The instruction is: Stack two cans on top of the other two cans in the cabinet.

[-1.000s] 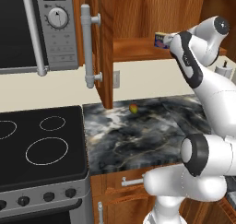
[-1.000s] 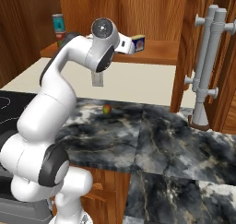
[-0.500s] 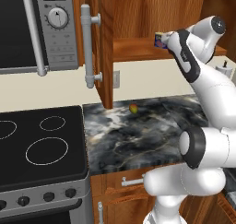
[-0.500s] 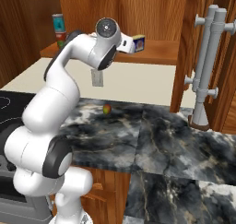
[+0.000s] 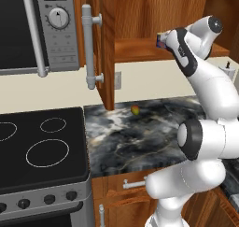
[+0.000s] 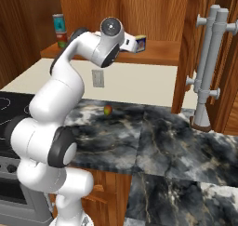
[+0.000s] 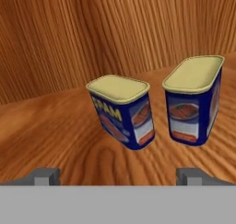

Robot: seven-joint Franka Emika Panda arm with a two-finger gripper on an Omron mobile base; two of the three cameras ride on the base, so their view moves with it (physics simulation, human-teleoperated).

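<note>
Two cans (image 7: 122, 111) (image 7: 193, 105) stand side by side, apart, on the shelf (image 7: 55, 140) in the cabinet (image 5: 140, 16). Two more cans, one stacked on the other, stand far left on the same shelf. A small fruit (image 6: 107, 110) lies on the tabletop (image 6: 162, 136) below, right of the stove (image 5: 42, 146); the microwave (image 5: 32, 30) hangs above the stove.

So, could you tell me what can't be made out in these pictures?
- Blue cans and: in both base views the arm's wrist covers most of them.
- Two stacked cans at the cabinet's far end: labels too small to read, right base view.
- Gripper: fingertips barely show, hand view's bottom edge.
</note>
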